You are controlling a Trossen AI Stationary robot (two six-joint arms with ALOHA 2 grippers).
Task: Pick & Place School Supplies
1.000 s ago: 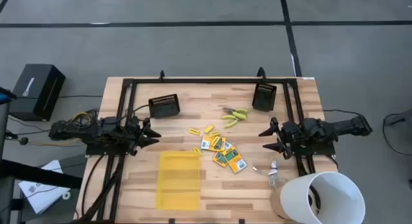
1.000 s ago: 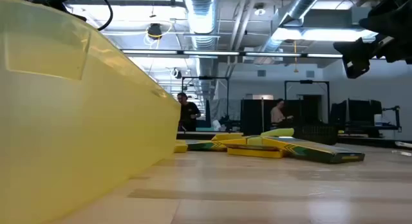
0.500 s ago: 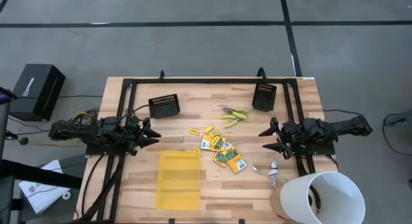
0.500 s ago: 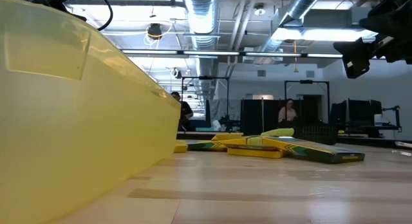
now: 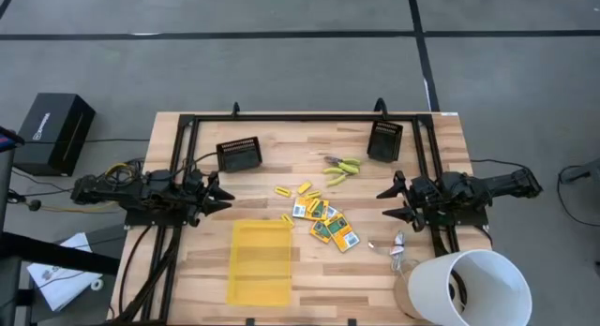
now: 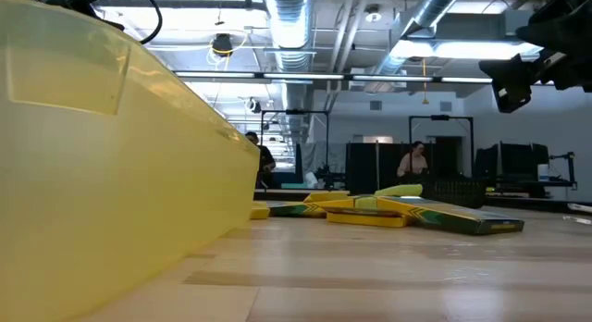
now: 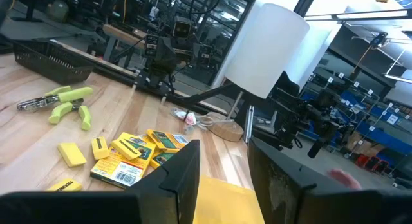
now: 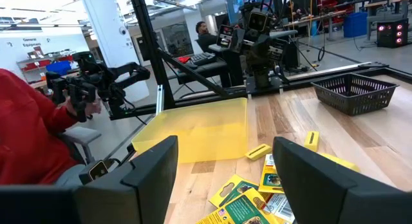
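low view: yellow tray [image 6: 102,165] fills the near side, printed boxes [image 6: 407,211] behind. high view shows boxes [image 5: 325,222] mid-table between spread, empty left gripper [image 5: 223,197] and right gripper [image 5: 385,203], with bare wood either side.

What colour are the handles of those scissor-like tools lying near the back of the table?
Yellow-green handles on the scissor-like tools, with silvery metal tips. The left wrist view shows them best.

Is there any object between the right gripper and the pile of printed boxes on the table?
Nothing visible does. The right gripper is open, and only bare table lies between it and the printed boxes. The lamp's bundled cord lies off that path, nearer the front edge.
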